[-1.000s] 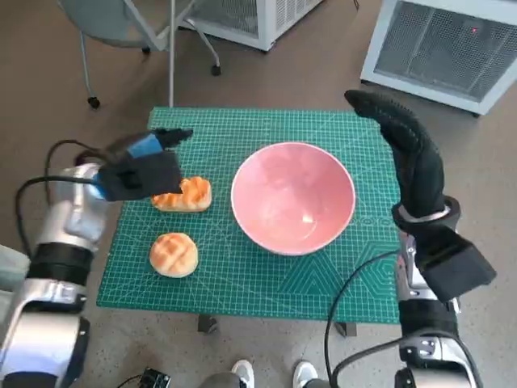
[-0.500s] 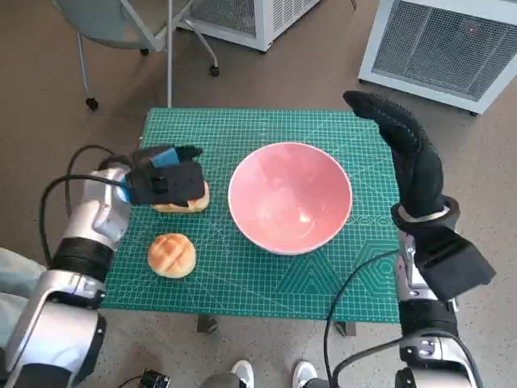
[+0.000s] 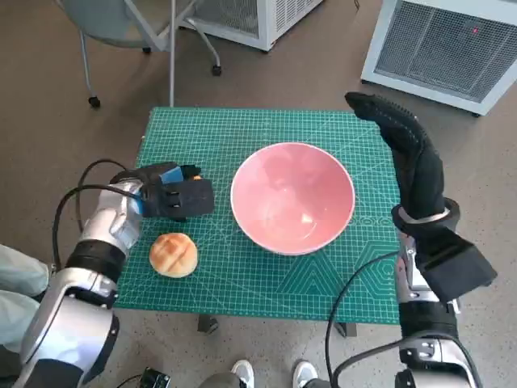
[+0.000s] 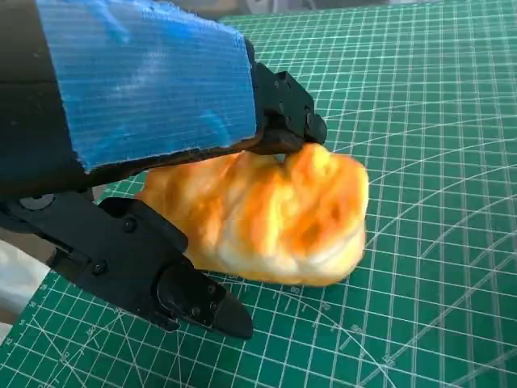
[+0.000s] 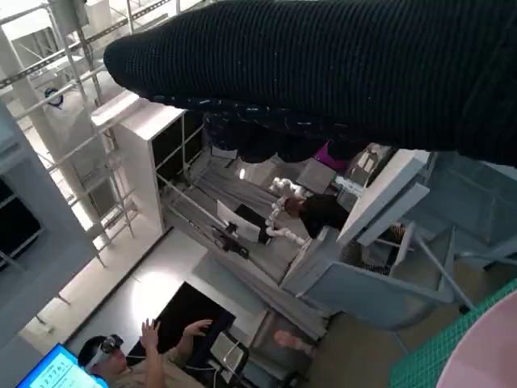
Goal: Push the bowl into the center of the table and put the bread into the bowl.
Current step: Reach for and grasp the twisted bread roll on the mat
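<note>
Pink bowl [image 3: 292,196], two bread rolls [image 3: 173,255]

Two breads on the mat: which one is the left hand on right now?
The elongated bread farther from the robot: the left hand covers it, fingers either side. The round bread lies apart, untouched.

Count on worktop [image 3: 242,283]: one pink bowl [image 3: 292,196]. Bread pieces: two. First is a round bun [image 3: 174,254] in the head view; second is an elongated golden bread roll [image 4: 275,214], seen in the left wrist view between the fingers of the left hand [image 3: 174,196]. One green cutting mat [image 3: 266,133]. Robot hands: two, the other being the right hand [image 3: 400,133]. Floor: two white grilled cabinets [image 3: 440,44], one wheeled chair [image 3: 121,24].
</note>
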Motion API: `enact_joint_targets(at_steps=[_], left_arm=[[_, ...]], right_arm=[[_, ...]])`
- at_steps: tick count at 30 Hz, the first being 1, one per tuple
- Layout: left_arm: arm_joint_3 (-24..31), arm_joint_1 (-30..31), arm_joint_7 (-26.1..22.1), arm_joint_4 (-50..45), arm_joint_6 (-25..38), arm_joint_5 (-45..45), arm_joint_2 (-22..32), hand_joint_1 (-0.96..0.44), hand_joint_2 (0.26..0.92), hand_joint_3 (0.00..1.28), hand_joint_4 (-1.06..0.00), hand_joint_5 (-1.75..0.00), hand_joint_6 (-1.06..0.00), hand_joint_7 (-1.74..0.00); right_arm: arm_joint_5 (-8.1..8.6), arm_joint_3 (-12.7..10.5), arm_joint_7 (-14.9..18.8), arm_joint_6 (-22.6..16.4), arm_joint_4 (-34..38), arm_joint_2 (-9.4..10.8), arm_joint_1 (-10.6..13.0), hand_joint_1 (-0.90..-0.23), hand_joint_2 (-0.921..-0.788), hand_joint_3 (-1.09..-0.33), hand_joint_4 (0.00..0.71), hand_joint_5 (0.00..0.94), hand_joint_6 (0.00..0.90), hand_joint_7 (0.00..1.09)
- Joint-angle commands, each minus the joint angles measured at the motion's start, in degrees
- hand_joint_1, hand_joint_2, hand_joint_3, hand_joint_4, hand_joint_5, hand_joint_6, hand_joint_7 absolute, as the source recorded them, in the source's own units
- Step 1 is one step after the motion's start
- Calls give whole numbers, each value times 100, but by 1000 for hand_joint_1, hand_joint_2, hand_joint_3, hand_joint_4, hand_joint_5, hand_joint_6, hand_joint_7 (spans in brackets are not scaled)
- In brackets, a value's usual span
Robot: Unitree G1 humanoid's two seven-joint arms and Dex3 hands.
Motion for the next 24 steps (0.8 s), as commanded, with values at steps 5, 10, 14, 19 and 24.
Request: enact_joint_targets(at_steps=[5, 10, 14, 19, 24], left_arm=[[-128, -39, 381, 230, -2, 78, -99, 91, 782, 34, -372, -73, -432, -48], [-231, -13, 646, 285, -119, 153, -77, 181, 835, 51, -645, -531, -620, -127], [-311, -27, 853, 324, -270, 200, -37, 258, 903, 70, -681, -1084, -594, -631], [-279, -92, 1036, 144, -677, 201, 174, 36, 903, 69, -733, -1169, -641, -1018], [-38, -102, 1094, -303, -1074, 15, 418, 8, 891, 63, -753, -1107, -693, -1087]], right_arm=[[95, -4, 25, 108, -36, 13, 162, -784, -921, -817, 121, 0, -1, 430], [130, -2, 40, 106, -23, 10, 169, -782, -921, -816, 121, 0, -1, 431], [142, 6, 37, 102, -24, 17, 178, -781, -921, -816, 121, 1, -1, 431], [136, 20, 17, 94, -63, 34, 206, -780, -921, -816, 122, 1, -1, 431], [120, 25, 6, 92, -96, 34, 227, -780, -921, -817, 124, 2, -1, 432]])
